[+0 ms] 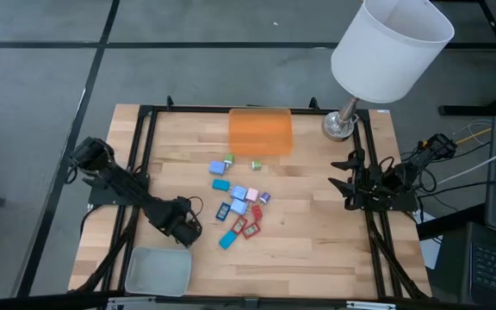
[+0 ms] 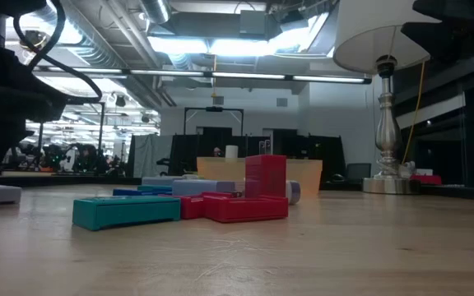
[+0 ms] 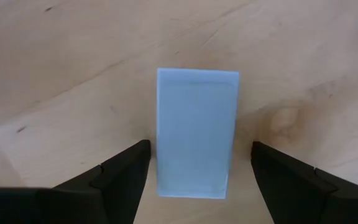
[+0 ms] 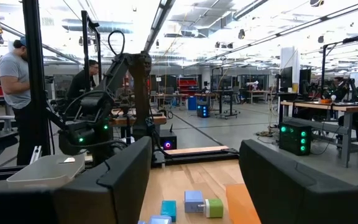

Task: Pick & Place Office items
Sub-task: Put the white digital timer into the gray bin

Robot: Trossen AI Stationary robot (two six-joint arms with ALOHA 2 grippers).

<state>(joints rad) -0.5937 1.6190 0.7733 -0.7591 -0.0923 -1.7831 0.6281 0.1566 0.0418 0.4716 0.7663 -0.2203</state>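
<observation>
Left arm is seen reaching in from the table's left edge, with the left gripper (image 1: 188,231) low over the wood just beside the front-left tray. Fingers (image 3: 126,177) are spread apart, nothing clamped; in the left wrist view a pale blue flat rectangle (image 3: 196,132) lies on the bare table between them, its sides not touched.

A pale grey-green rounded tray (image 1: 157,271) is set at the front-left corner of the table.

The office items (image 1: 241,203) are scattered at the table's middle, well apart from the grey-green tray but with the back blocks close to the orange one. A light blue block (image 1: 218,167) and a green block (image 1: 255,164) are found toward the back of the cluster, a pink block (image 1: 251,195) and a purple piece (image 1: 265,197) in its middle, and red flat rectangles (image 1: 252,227) and a teal-blue flat piece (image 1: 227,240) at its front. In the low view a teal bar (image 2: 126,210) and a red flat piece (image 2: 246,208) are nearest, with a red piece (image 2: 265,177) standing upright behind.

A translucent orange rectangular tray (image 1: 260,131) sits at the back edge, centre.

A table lamp (image 1: 390,47) stands at the back-right corner.

Right arm is parked at the right edge; the right gripper (image 1: 341,183) is held with fingers (image 4: 120,177) apart, empty, pointed toward the cluster.
</observation>
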